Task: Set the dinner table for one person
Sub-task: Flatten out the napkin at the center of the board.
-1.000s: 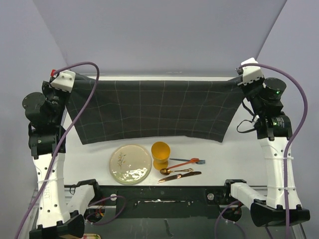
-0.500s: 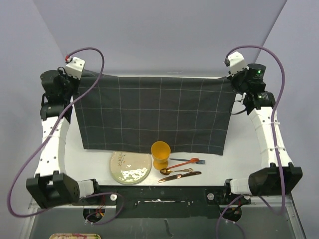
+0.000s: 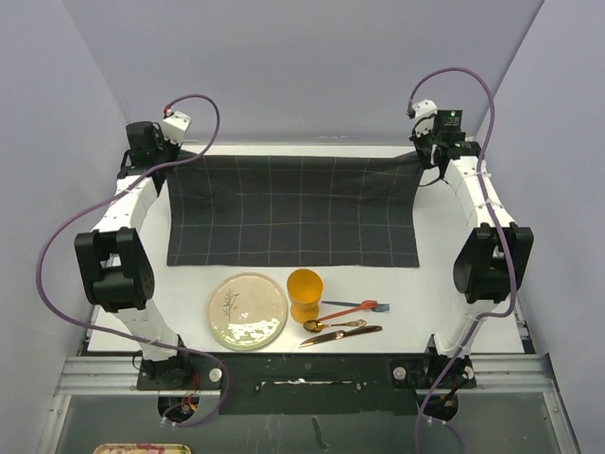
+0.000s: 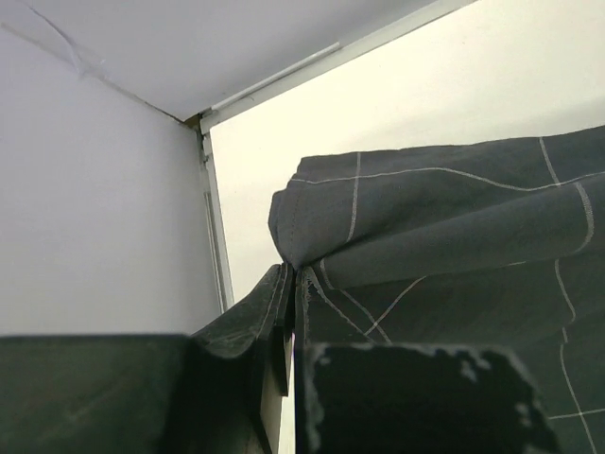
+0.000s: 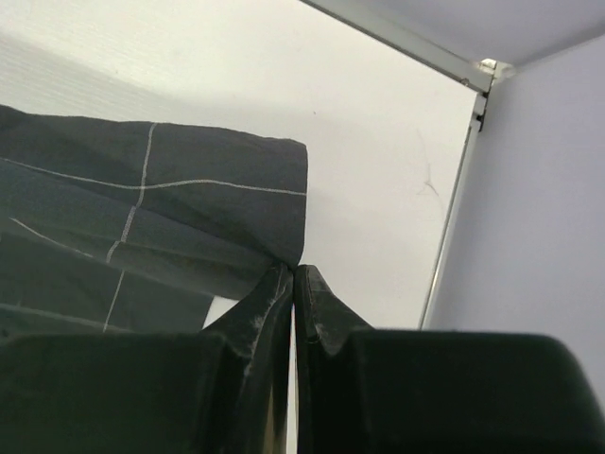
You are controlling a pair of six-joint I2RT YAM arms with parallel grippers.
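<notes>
- Two tools, both pressed together on cloth: the left tool (image 3: 178, 151) pinches the far-left corner of the cloth (image 3: 293, 213), and the right tool (image 3: 423, 151) pinches the far-right corner.
- The counter (image 3: 463, 284) is the big white top under everything. The cloth covers its far half, its far edge held up off the counter, while the near strip is bare.
- Sitting on that bare strip, just near of the cloth's near edge, are a plate (image 3: 248, 310), a cup (image 3: 304, 293), a fork (image 3: 354, 306), a spoon (image 3: 333, 324) and a knife (image 3: 340, 334).
- Risk 1: if one arm lets go or pulls before the other, I'd expect the cloth to end up skewed or with a fold across it.
- Risk 2: both corners look bunched in the pinch, so they may stay curled when dropped instead of lying flat.
- Risk 3: dragging the cloth nearer could push its edge into the plate or tip the cup, since they're so close to it.
- The top view gives the whole layout: how square the cloth sits and where the dishes are. It can't really show the grip, because the fingers are tiny there.
- The wrist views fill that in. Each shows a doubled-over corner squeezed right at the fingertips, plus the counter's far corners and the walls. Neither shows any of the dishes.
</notes>
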